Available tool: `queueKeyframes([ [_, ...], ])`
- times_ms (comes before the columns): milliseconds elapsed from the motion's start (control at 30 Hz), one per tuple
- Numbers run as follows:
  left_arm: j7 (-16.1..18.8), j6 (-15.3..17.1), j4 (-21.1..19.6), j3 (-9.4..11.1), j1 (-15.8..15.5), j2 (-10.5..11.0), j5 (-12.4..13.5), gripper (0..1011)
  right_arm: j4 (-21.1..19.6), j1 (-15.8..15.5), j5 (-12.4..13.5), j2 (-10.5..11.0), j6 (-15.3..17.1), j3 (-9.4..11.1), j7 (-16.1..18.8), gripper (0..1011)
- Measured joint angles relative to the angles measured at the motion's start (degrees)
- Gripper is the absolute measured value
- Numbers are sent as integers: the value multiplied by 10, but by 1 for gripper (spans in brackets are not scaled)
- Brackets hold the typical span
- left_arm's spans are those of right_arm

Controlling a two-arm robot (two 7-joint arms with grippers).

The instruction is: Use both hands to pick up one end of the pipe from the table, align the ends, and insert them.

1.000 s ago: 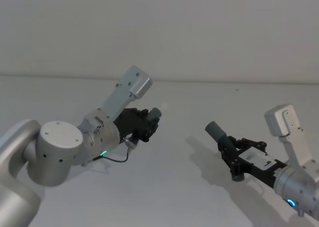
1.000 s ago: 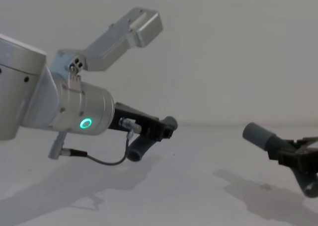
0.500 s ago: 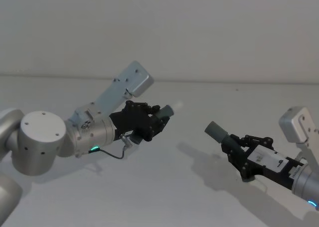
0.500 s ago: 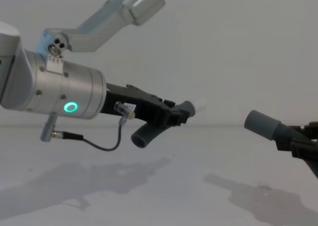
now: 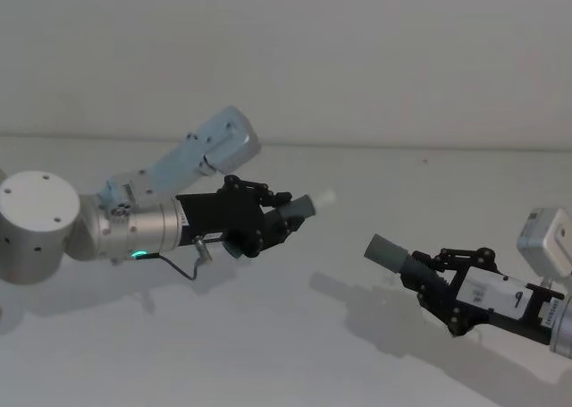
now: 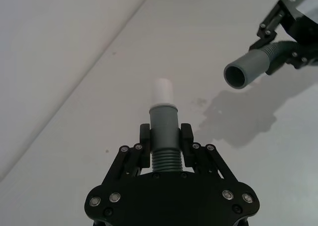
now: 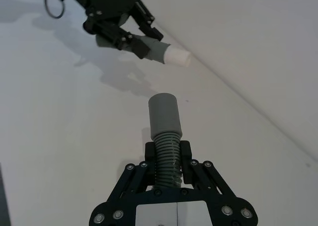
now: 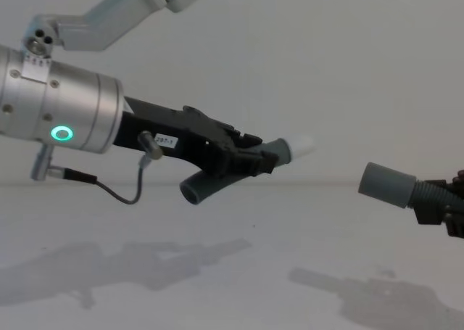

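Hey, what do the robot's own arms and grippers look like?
The left gripper and right gripper are black linkages with slim fingers and silver screws. The left sits on a thick silver cylindrical wrist with a green ring light and a thin black cable. The right carries a white label.

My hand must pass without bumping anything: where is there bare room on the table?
Bare matt white table lies in front, under the black left end effector and right end effector, and behind them. Crowded: the gap between the whitish-tipped grey hose and wide-cuffed grey hose.
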Motion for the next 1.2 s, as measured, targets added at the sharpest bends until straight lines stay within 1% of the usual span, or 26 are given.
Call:
queueKeyframes([
  [300,-54,-31,14,12,-25,22,-4,346,7,12,-1,22,-31,-6,32,290],
  [400,-68,-39,18,15,-31,27,-5,346,9,16,1,27,-37,-8,40,290],
  [733,-139,-73,35,33,-59,43,-17,346,19,32,7,40,-55,-17,67,290],
  [1033,-179,-90,39,48,-77,52,-21,346,24,44,8,47,-63,-26,81,290],
  [1200,-191,-94,39,54,-84,55,-21,346,24,48,9,50,-65,-29,83,290],
])
